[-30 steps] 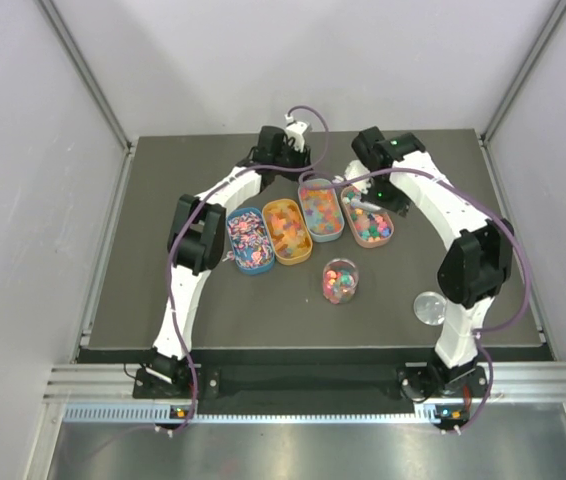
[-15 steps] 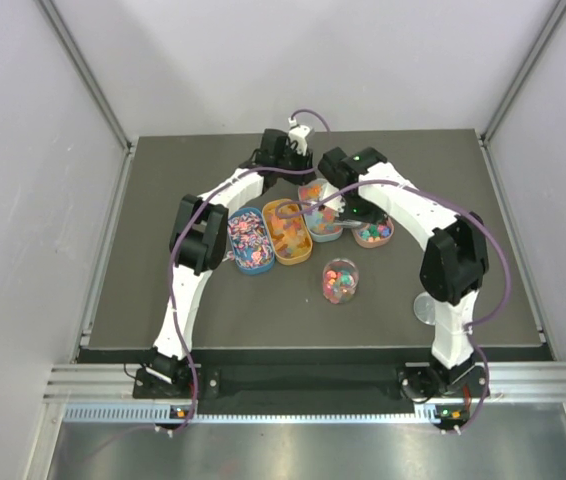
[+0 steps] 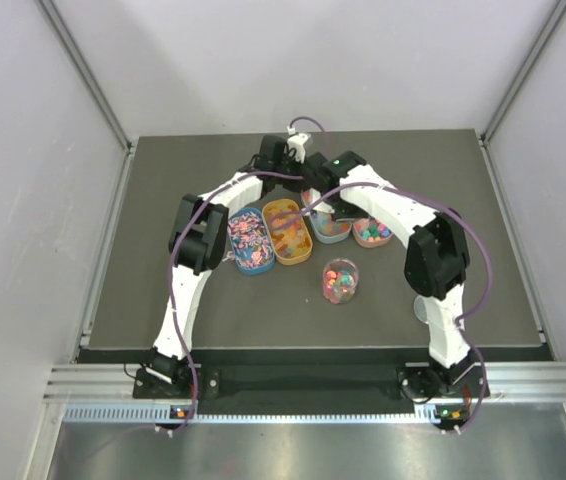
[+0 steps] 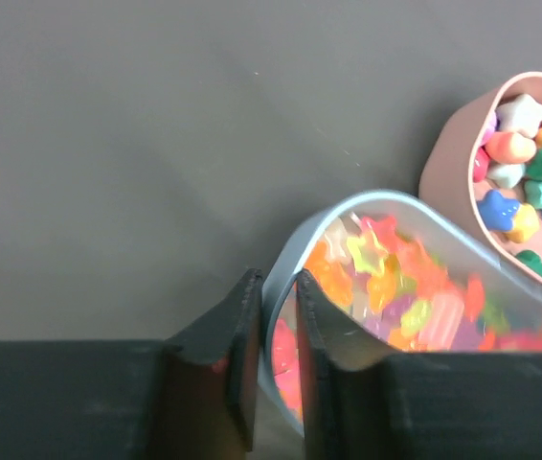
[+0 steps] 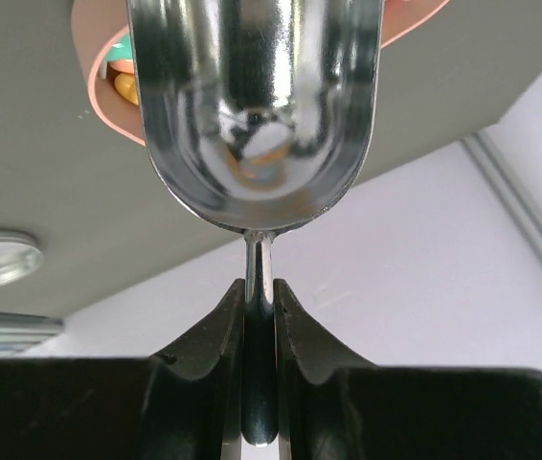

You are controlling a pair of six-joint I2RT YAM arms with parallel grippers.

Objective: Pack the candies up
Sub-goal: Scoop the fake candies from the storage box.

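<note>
Right arm [image 3: 393, 205] swung left. Right claw [image 5: 259, 287], carrying metal scoop [image 5: 257, 115], went from over pink tray [image 3: 371, 233] to far end of light-blue tray [image 4: 348, 203], now just beside left claw [image 4: 276, 287]. Right elbow pulled in toward desk [image 3: 213, 300] centre, now hides most of round lid [image 3: 420, 310]. Left claw jaws narrowed, now astride light-blue tray rim; whether clamped unclear.

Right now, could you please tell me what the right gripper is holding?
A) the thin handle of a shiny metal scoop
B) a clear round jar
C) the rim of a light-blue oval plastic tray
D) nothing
A: in the right wrist view the right gripper has its fingers closed on the slim handle of the shiny metal scoop.
</note>
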